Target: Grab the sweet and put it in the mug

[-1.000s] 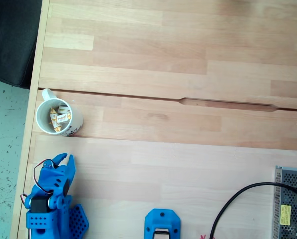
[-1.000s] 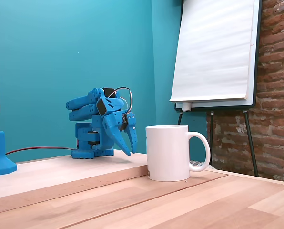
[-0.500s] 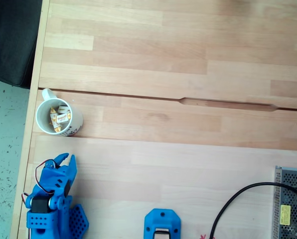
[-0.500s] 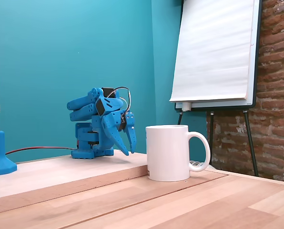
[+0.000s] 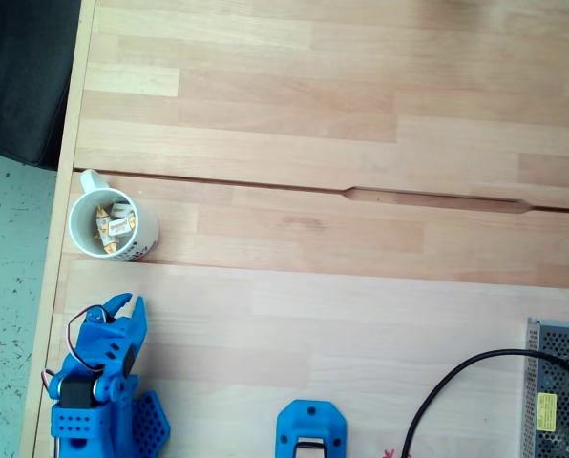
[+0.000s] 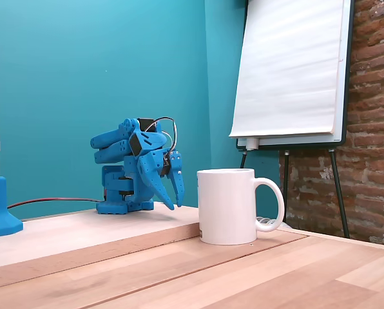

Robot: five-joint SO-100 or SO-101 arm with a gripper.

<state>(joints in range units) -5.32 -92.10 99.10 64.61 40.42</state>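
Barely anything moved this last second: my blue jaws (image 6: 172, 193) just eased open a touch, slightly parted and empty, beside the small white ceramic mug (image 5: 113, 227). White-wrapped, gold-ended sweets (image 5: 113, 227) sat inside it, so I'd call it done.

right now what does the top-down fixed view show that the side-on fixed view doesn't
Seen from above alone: the inside of the mug, where several sweets lie, a black cable and a metal mesh box at the table's lower right.

Seen from the side alone: the teal wall, a flip chart on its stand and a brick wall. The mug's outer side looks plain white here.

Both share the wooden table, the mug and the folded blue arm, its gripper hanging empty beside the mug with the jaws a little apart.
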